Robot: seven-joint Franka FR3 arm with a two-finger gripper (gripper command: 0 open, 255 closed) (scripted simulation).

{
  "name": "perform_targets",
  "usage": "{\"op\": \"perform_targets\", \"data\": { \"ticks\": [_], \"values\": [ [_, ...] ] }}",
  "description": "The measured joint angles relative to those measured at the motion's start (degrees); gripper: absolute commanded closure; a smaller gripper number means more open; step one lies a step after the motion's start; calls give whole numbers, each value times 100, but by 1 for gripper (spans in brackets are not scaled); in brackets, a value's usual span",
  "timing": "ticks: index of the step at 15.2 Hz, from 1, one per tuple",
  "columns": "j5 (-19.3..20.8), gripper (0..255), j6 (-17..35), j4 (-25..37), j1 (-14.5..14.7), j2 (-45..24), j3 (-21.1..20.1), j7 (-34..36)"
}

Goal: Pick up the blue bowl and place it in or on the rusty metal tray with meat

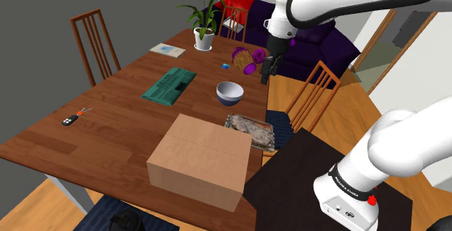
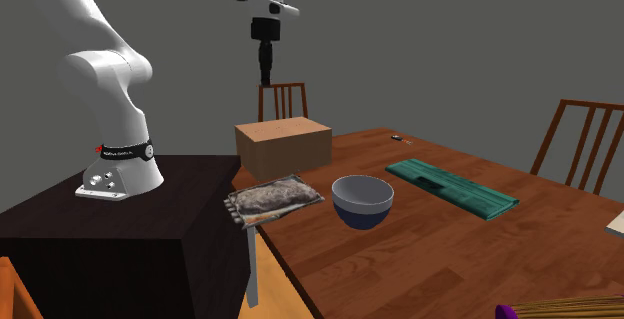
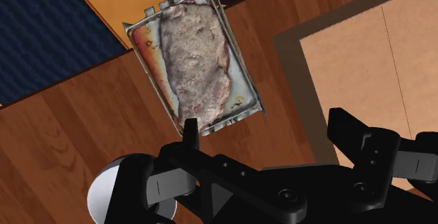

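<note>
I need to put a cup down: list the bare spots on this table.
Widest bare wooden tabletop lies between the flat green keyboard, the small black key fob and the brown cardboard box. Crowded: the blue-and-white bowl, rusty meat tray and box sit close together.

Wooden table [image 1: 123,132] is recorded. A bowl [image 1: 230,91], blue outside and pale inside, is seen upright near mid-table. A rusty tray of meat [image 1: 250,129] is noted near it at the table edge by the dark stand [image 1: 290,182], just beside a cardboard box [image 1: 199,161]. The gripper [image 1: 266,69] is seen apart from the bowl, towards the shoulder view's upper right.
</note>
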State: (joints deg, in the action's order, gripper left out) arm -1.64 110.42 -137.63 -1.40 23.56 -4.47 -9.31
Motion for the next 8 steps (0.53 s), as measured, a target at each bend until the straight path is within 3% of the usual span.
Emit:
{"op": "perform_targets", "data": {
  "ticks": [8],
  "values": [
    [340,0,1099,498,-134,-1629,10,-16]
  ]
}}
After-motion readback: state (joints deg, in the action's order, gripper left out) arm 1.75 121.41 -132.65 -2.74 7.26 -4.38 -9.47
